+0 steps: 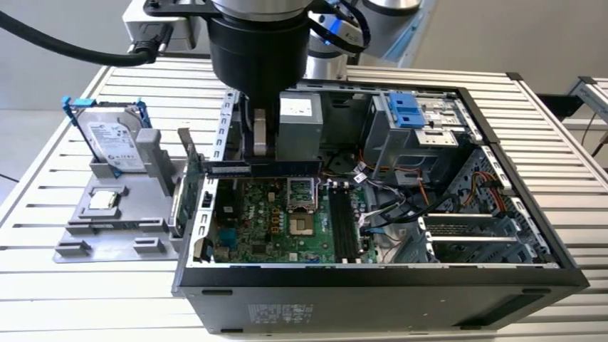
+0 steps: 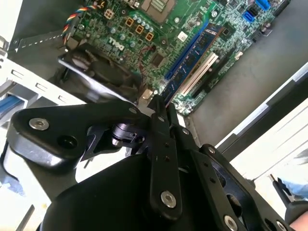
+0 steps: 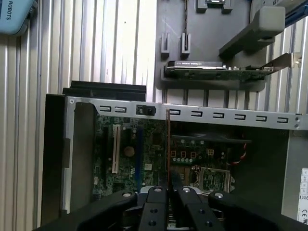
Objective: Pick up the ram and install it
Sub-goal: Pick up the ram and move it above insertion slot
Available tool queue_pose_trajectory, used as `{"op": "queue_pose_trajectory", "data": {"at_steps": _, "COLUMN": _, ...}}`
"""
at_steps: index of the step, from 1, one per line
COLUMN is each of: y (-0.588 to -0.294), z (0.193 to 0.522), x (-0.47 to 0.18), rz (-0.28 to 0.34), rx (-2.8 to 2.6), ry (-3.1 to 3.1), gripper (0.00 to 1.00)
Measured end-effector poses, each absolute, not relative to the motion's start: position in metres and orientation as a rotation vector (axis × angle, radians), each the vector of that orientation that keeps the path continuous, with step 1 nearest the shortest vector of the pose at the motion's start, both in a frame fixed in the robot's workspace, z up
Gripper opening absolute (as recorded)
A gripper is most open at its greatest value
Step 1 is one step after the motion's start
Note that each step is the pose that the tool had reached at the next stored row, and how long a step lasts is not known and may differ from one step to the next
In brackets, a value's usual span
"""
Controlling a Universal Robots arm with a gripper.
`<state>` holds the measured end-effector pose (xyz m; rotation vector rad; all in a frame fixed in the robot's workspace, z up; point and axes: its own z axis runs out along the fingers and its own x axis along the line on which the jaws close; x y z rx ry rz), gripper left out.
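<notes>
My gripper is shut on the ram, a long thin dark stick held level over the back left part of the open computer case. The stick hangs above the green motherboard, to the exterior view's left of the black memory slots. In the second wrist view the ram shows its dark face with chips, reaching out from the gripper. In the first wrist view the ram is edge-on, running out from the gripper toward the case's metal wall.
On the exterior view's left a grey fixture holds a silver hard drive with blue brackets, a small chip and a green circuit card, which is also in the first wrist view. Cables and a drive cage crowd the case's far right.
</notes>
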<state>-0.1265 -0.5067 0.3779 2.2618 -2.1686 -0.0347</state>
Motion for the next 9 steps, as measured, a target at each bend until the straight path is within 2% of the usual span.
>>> {"op": "queue_pose_trajectory", "data": {"at_steps": 9, "y": -0.507, "z": 0.378, "x": -0.11, "rz": -0.035, "rx": 2.261, "ry": -2.168, "gripper": 0.0}}
